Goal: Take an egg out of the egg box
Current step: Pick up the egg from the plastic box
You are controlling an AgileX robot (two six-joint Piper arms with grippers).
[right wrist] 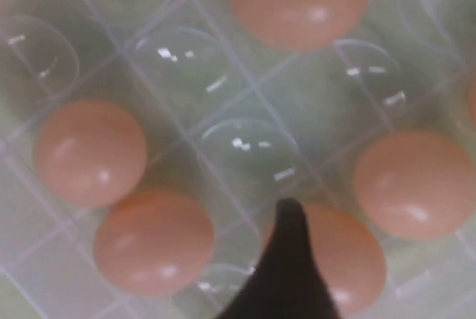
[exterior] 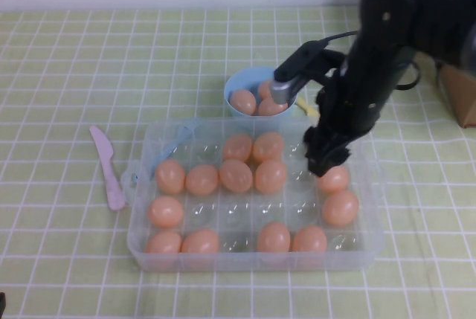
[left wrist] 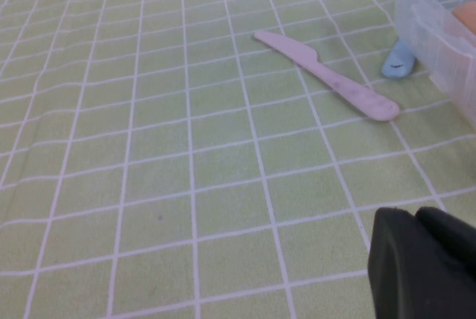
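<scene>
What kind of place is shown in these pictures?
Probably a robot test table: a green checked tablecloth, a clear plastic egg box, the right end effector above it, the left end effector aside.

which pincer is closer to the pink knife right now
Left. The left pincer hovers at the near left corner of the table, well short of the pink knife, off the egg box's left side. The right pincer is down over the box's right-hand cups, farther away.

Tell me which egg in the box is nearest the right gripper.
The egg at the far end of the rightmost column of the egg box: the right gripper hangs just over it. The left gripper is parked off-box.
</scene>
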